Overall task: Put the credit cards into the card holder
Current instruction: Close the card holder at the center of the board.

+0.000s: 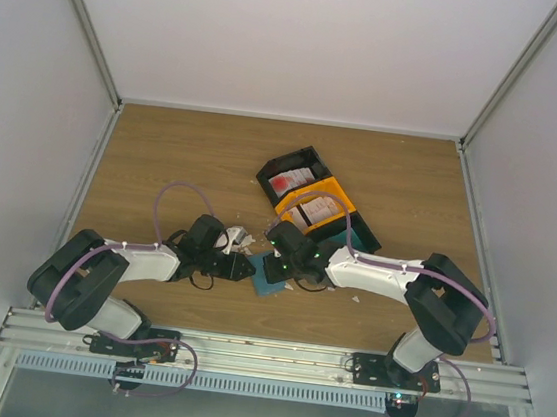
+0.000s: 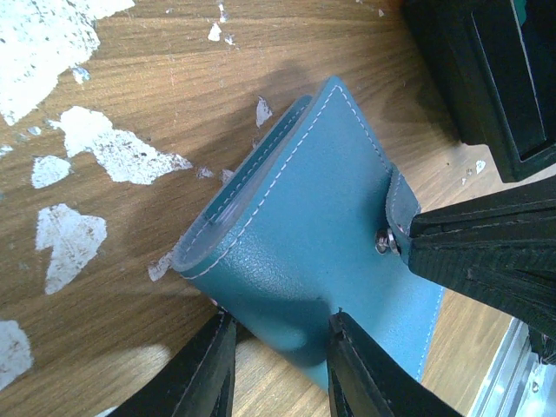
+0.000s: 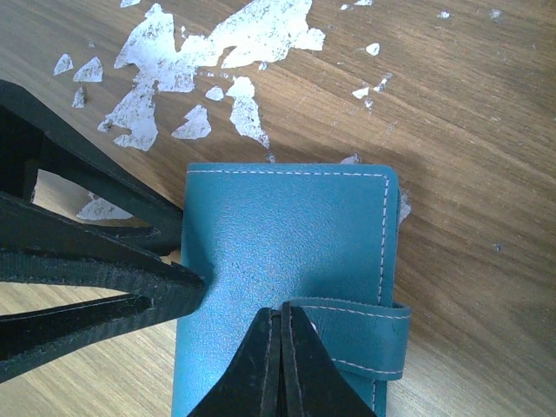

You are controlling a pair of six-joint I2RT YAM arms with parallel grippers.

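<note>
Right now | small teal leather folding card holder (image 3: 295, 226): folded shut, flat on brown wooden table (image 1: 164, 155) between the arms | left gripper (image 2: 280, 320): fingers clamped across the holder's edge | right gripper (image 3: 282, 311): fingers pressed together, tips at snap strap (image 3: 365, 339) | torn white scraps (image 3: 217, 43) alongside

Robotics lab test cell, white enclosure walls (image 1: 308, 41), aluminium rail (image 1: 262, 353), wooden tabletop (image 1: 164, 155)

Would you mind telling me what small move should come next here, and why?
Probably the right gripper should fold the strap back to open the holder. The card holder lies folded shut with its snap undone, the left gripper clamps its edge to steady it, and the right jaws stand shut at the strap's tip.
</note>
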